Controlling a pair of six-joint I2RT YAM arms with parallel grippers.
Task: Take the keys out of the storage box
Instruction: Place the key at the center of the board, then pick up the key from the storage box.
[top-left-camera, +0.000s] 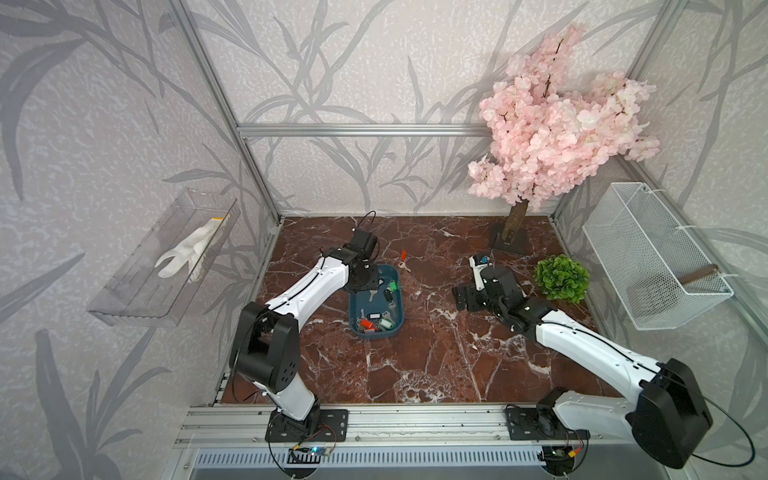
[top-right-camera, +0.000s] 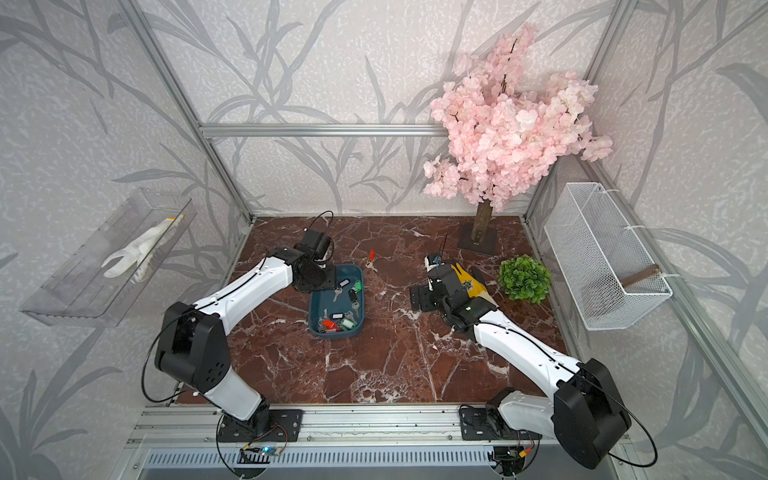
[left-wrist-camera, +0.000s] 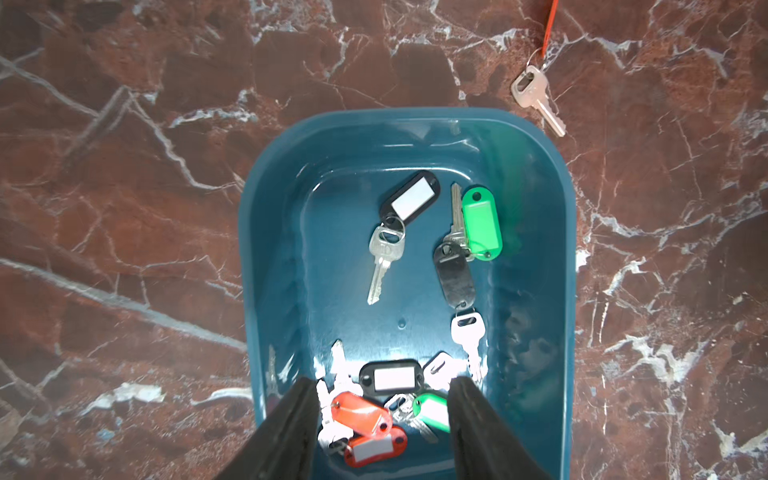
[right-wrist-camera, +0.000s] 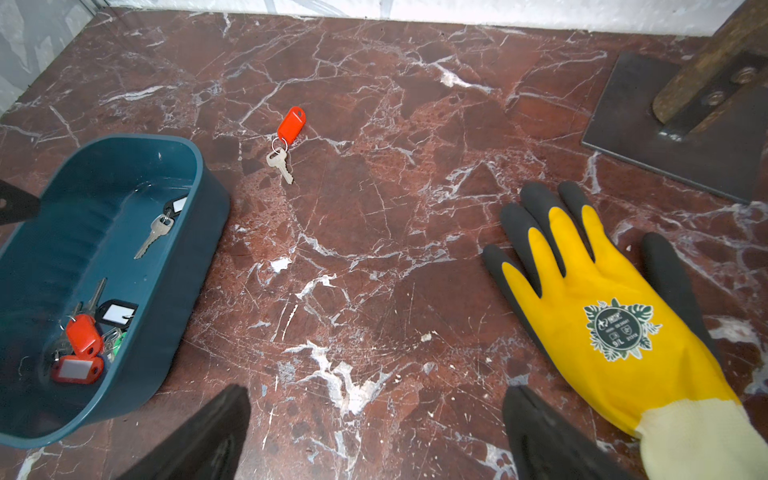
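Observation:
The dark teal storage box (top-left-camera: 374, 336) (top-right-camera: 332, 334) stands left of the table's middle. Several keys (left-wrist-camera: 386, 257) with red, green and black tags lie inside it, most heaped at its near end (top-left-camera: 374, 322). One key with a red tag (top-left-camera: 402, 258) (right-wrist-camera: 286, 141) lies on the marble just beyond the box's far right corner. My left gripper (left-wrist-camera: 380, 382) hangs over the box's far end, open, its fingers apart and holding nothing. My right gripper (right-wrist-camera: 376, 390) is open over bare marble to the right of the box.
A yellow and grey work glove (right-wrist-camera: 602, 316) lies beside my right gripper. Behind it are a pink blossom tree (top-left-camera: 552, 124) on a dark base plate (right-wrist-camera: 681, 124) and a green plant ball (top-left-camera: 562, 278). A white mesh basket (top-left-camera: 652, 257) and a clear tray (top-left-camera: 166, 257) hang on the side walls.

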